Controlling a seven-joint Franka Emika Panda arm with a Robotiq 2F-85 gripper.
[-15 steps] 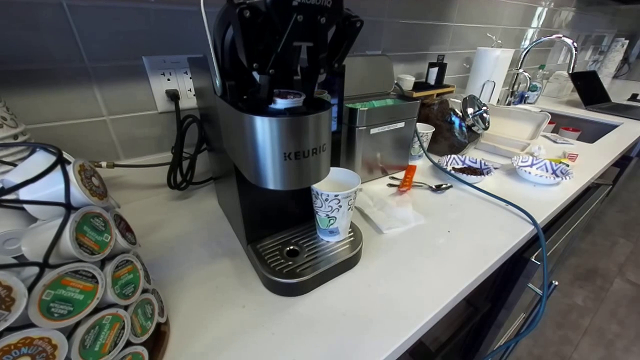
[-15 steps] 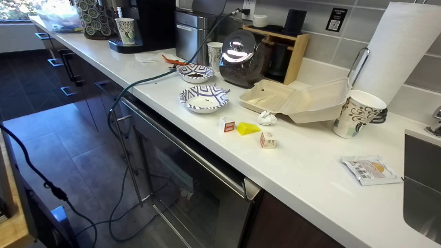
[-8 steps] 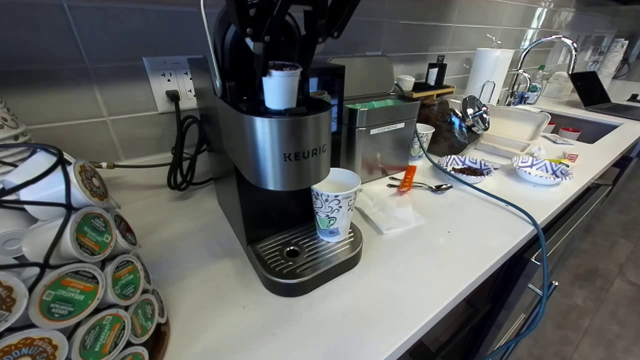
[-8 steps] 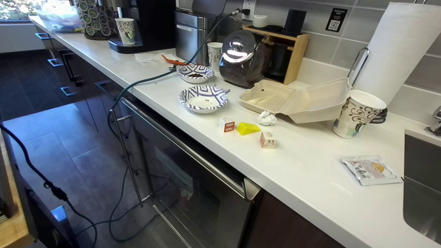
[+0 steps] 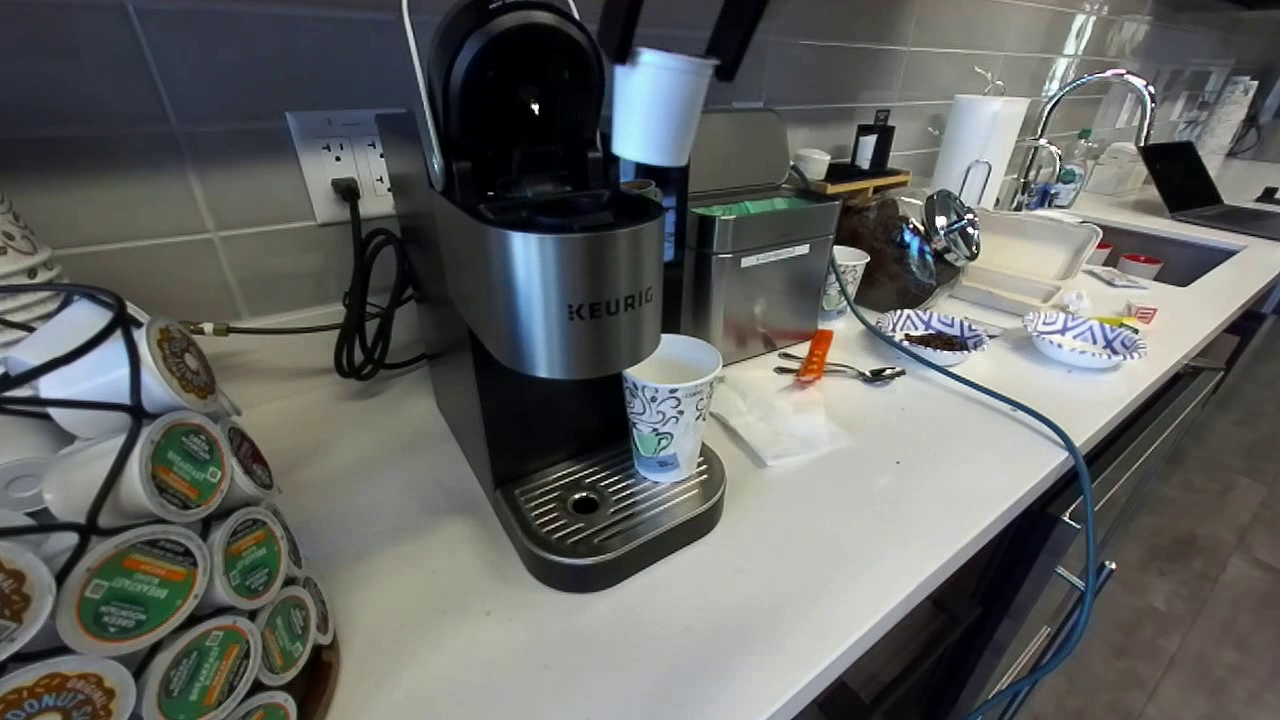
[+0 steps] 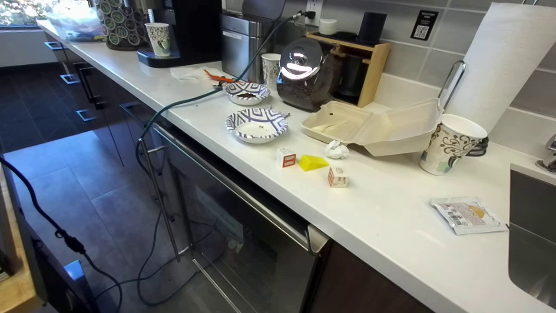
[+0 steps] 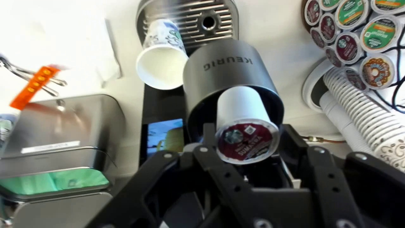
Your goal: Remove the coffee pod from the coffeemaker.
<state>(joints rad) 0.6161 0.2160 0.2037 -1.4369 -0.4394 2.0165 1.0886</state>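
White with a dark red printed top, the Sumatra coffee pod (image 7: 246, 126) hangs in the air between the two fingers (image 7: 292, 136) of the gripper (image 7: 248, 134), which pinch it from opposite sides. In an exterior view it leans slightly and is higher than the pod holder (image 5: 570, 212) of the Keurig coffeemaker (image 5: 560, 300), apart from it. The brewing lid (image 5: 525, 100) of the machine stands raised, so it does not block the way. I judge therefore that the main part of the task, to take the pod out, is done. The paper cup (image 5: 672, 415) stands upright on the drip tray (image 5: 600, 560) and, in my opinion, does not concern this work. What is left, as I suppose, is to bring the pod fully away from the machine and to release it somewhere. The task sentence names no place for this; the steel bin (image 5: 760, 300) stands just beside the machine, but whether it is the destination, I cannot tell.
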